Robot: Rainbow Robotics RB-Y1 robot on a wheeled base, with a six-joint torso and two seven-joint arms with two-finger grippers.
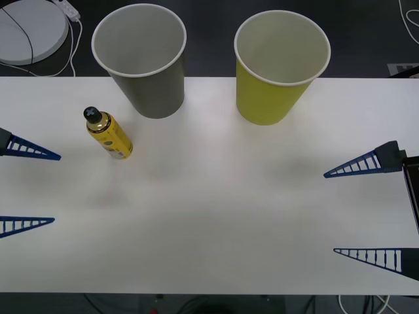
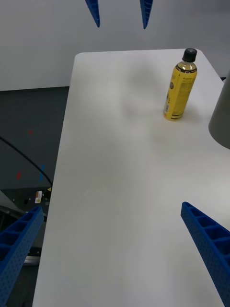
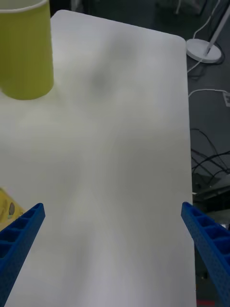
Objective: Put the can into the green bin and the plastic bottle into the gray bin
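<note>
Standing upright near the counter's far-left corner, the small yellow cylindrical plastic bottle point(image 1: 109, 134) with a black cap and gold neck rests on the white counter point(image 1: 216, 216), just in front of and to the left of the large gray tapered paper cup, the gray bin point(image 1: 144, 62). That bin stands at the far edge, left of centre, and the large yellow-green tapered paper cup, the green bin point(image 1: 278, 69), stands at the same edge, right of centre, well apart from it. Both cups are upright with white insides showing.

The left claw point(image 1: 27, 188) hovers over the counter's left edge, its blue ribbed fingers spread wide, holding nothing and touching nothing; the bottle lies just beyond it toward the far edge. The right claw point(image 1: 363, 210) hovers over the right edge, likewise spread wide and bare, well apart from the green bin. From the right wrist view the bottle point(image 2: 180, 86) stands across the counter beside the gray cup's wall point(image 2: 221, 120).
</note>
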